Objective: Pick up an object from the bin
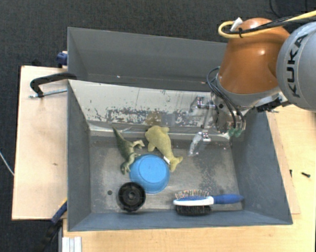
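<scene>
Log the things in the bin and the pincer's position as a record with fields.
pincer: low at the back right, over bare floor
blue bowl: centre floor
yellow-green soft toy: nearest the pincer, touching the blue bowl
green dinosaur: left of the soft toy
black round cap: front left
blue-handled brush: front right

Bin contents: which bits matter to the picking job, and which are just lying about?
In the job: tool, over bare floor at the back; grey bin; yellow soft toy, nearest to it.
Lying about for now: green dinosaur, blue cup, black round lid, blue-handled brush.
</scene>
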